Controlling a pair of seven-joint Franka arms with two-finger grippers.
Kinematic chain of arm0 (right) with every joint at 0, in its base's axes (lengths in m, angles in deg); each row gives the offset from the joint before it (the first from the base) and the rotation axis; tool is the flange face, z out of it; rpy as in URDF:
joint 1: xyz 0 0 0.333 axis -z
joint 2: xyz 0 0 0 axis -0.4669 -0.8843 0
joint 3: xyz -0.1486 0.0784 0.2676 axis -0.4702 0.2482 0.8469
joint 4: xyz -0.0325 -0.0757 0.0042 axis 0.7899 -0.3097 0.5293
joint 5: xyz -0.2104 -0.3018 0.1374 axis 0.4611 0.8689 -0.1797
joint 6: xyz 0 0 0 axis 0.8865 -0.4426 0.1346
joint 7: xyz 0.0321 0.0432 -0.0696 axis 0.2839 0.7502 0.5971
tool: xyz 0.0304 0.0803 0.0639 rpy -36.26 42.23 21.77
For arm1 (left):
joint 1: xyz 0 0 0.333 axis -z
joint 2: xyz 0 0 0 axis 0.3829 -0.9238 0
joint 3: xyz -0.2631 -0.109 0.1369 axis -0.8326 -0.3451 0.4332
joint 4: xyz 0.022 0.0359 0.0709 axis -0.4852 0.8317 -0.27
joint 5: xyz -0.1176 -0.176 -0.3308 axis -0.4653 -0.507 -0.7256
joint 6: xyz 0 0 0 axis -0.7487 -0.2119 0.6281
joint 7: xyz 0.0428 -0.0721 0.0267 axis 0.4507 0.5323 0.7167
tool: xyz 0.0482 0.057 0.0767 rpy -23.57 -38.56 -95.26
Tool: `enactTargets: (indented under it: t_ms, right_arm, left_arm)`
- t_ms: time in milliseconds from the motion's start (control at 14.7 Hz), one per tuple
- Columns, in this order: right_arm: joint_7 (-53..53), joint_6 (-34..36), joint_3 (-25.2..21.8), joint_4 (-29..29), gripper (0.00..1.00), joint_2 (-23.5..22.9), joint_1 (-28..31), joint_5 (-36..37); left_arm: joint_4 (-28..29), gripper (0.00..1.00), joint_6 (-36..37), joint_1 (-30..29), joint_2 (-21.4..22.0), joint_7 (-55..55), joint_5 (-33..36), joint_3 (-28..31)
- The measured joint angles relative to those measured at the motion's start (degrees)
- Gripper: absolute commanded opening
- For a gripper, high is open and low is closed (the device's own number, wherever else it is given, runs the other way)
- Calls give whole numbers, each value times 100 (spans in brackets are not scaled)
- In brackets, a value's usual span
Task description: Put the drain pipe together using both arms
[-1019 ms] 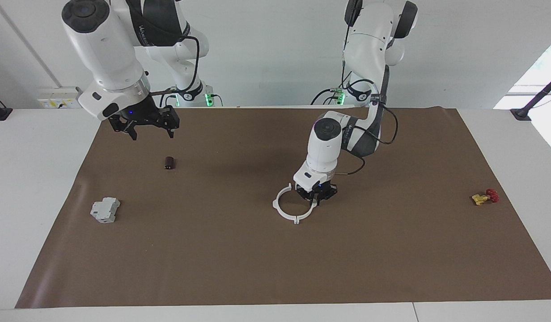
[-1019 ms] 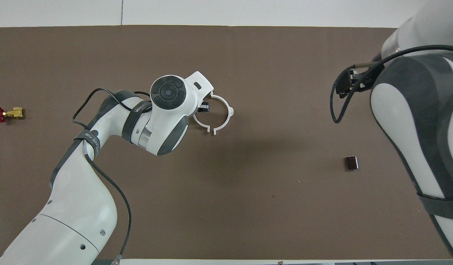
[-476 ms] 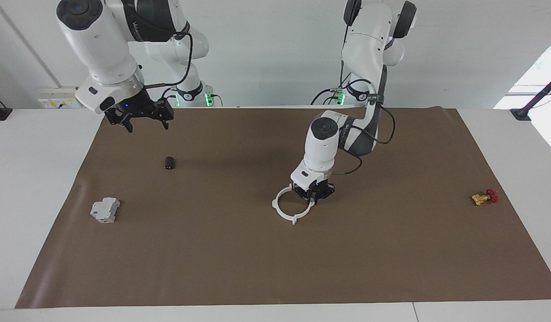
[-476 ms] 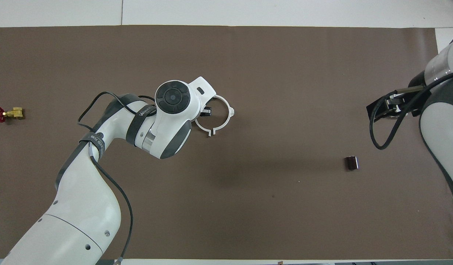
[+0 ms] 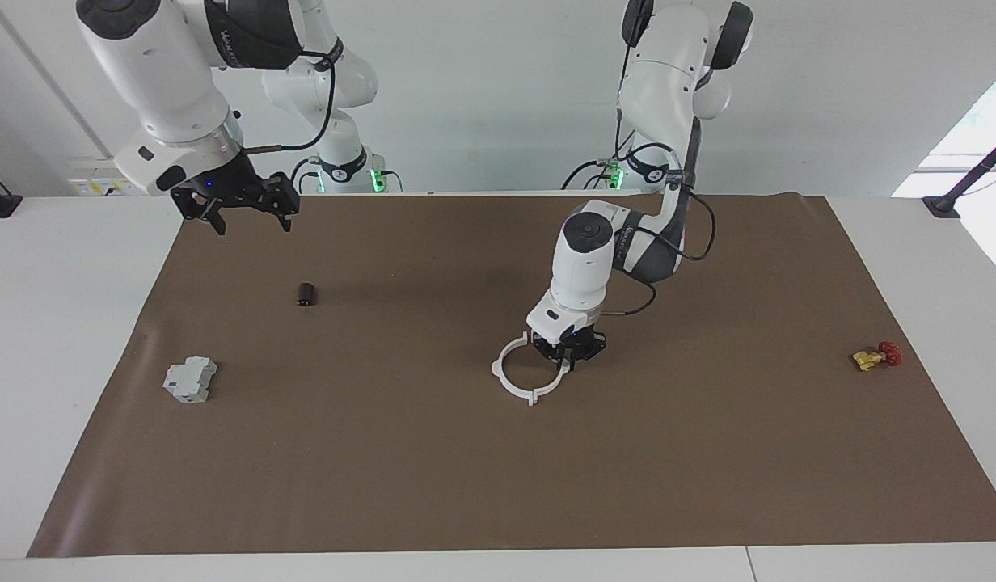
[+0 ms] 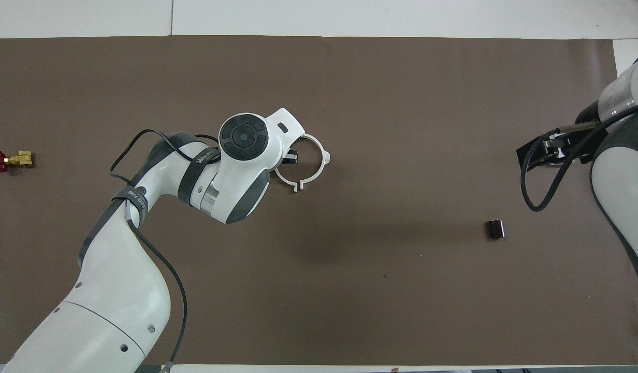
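Note:
The drain pipe (image 5: 514, 392) is a thin white ring lying flat on the brown mat near its middle; it also shows in the overhead view (image 6: 325, 156). Its two arcs meet at small tabs, with a narrow gap at the tabs on the edge nearer to the robots. My left gripper (image 5: 568, 360) is down at the ring's edge toward the left arm's end and is shut on it; in the overhead view (image 6: 289, 155) the wrist hides most of it. My right gripper (image 5: 250, 218) is open and empty, raised over the mat's edge at the right arm's end.
A small dark cylinder (image 5: 305, 294) lies on the mat under the right arm. A grey boxy block (image 5: 190, 379) sits farther from the robots at that end. A yellow-and-red valve (image 5: 876, 356) lies near the left arm's end of the brown mat (image 5: 498, 485).
The right arm has drawn back toward its own end of the table, gripper still open. The left gripper nudged the ring slightly, then held still.

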Motion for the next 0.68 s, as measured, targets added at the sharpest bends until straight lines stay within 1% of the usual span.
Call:
enactTargets:
  t_ms: [272, 476, 680]
  right_arm:
    - [210, -27, 1, -1, 100, 15, 52, -51]
    - [221, -28, -1, -17, 100, 41, 217, -61]
    - [221, -28, 3, -22, 100, 62, 235, -155]
  left_arm:
    - [11, 0, -75, 2, 0, 0, 0, 9]
    - [28, 0, -80, 2, -1, 0, 0, 8]
    - [29, 0, -82, 2, 0, 0, 0, 8]
